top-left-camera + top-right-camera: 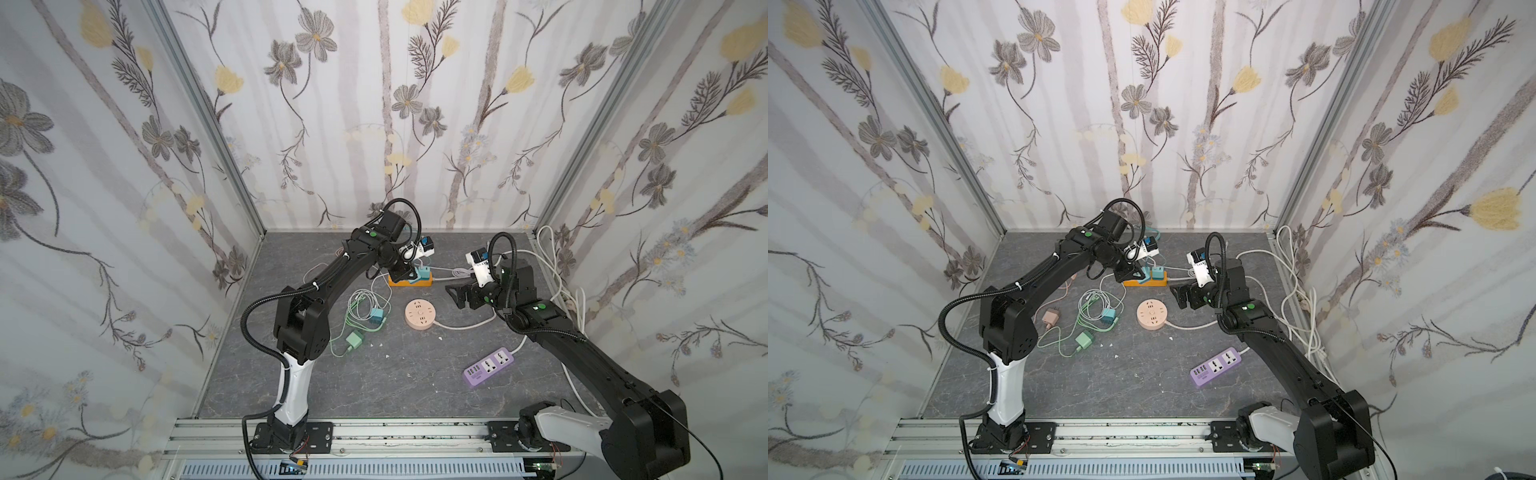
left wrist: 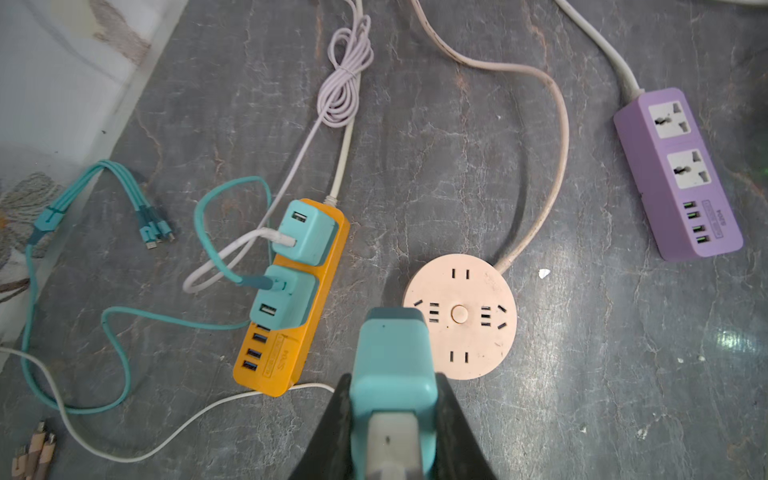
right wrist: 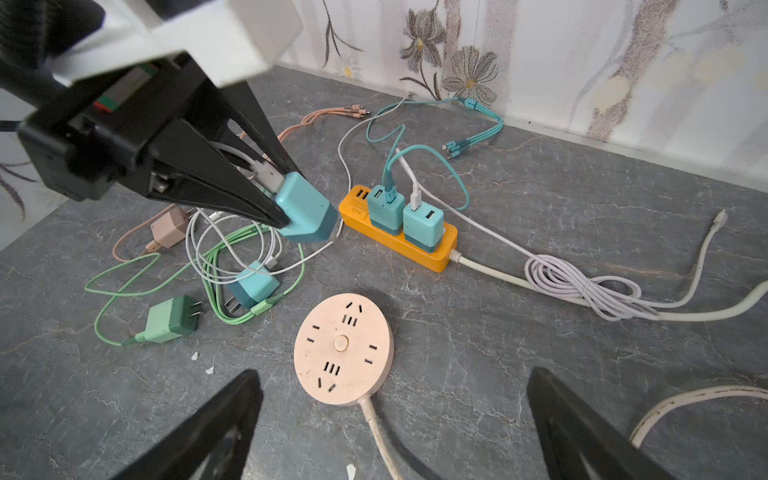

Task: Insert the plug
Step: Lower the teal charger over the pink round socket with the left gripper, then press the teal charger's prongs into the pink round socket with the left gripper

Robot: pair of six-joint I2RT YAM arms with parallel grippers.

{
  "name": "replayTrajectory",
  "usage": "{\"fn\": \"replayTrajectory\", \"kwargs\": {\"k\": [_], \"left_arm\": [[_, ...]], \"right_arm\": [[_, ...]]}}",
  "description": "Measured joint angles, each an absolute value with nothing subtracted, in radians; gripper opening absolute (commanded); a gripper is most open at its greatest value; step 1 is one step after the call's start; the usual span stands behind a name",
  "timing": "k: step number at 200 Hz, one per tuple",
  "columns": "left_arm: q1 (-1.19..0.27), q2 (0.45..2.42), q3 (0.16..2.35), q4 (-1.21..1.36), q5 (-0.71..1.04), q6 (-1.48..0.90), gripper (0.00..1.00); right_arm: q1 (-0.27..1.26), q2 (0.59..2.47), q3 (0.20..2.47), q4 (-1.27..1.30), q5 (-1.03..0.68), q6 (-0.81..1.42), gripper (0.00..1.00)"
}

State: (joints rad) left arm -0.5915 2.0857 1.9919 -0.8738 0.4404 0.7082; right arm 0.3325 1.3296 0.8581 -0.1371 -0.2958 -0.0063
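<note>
While the right gripper gapes empty, left gripper pinches the teal plug.

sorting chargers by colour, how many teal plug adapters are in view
4 teal adapters: two plugged side by side in the orange power strip, one gripped in the left claw, one loose among the coiled cables. Others could hide behind the arms.

Teal charger plug, white cable in its back, held aloft near orange power strip
</note>
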Motion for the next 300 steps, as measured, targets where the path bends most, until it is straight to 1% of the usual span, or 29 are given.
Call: {"fn": "replayTrajectory", "kwargs": {"k": [45, 97, 175, 227, 300], "left_arm": [[-0.644, 2.181, 2.109, -0.971, 0.358, 0.726, 0.00], [-0.718, 2.266, 2.201, -1.059, 0.299, 0.750, 0.00], [-0.740, 2.408, 2.407, -1.236, 0.210, 0.760, 0.00], [-0.743, 2.431, 2.420, -1.283, 0.213, 0.760, 0.00], [-0.741, 2.455, 2.420, -1.277, 0.200, 0.783, 0.00]], "right_arm": [[0.332, 1.271, 0.795, -0.138, -0.282, 0.018, 0.99], [0.332, 1.254, 0.785, -0.144, -0.243, 0.019, 0.99], [0.332, 1.253, 0.777, -0.144, -0.210, 0.019, 0.99], [0.332, 1.254, 0.777, -0.144, -0.210, 0.025, 0.99], [0.332, 1.252, 0.778, -0.145, -0.210, 0.025, 0.99]]}}
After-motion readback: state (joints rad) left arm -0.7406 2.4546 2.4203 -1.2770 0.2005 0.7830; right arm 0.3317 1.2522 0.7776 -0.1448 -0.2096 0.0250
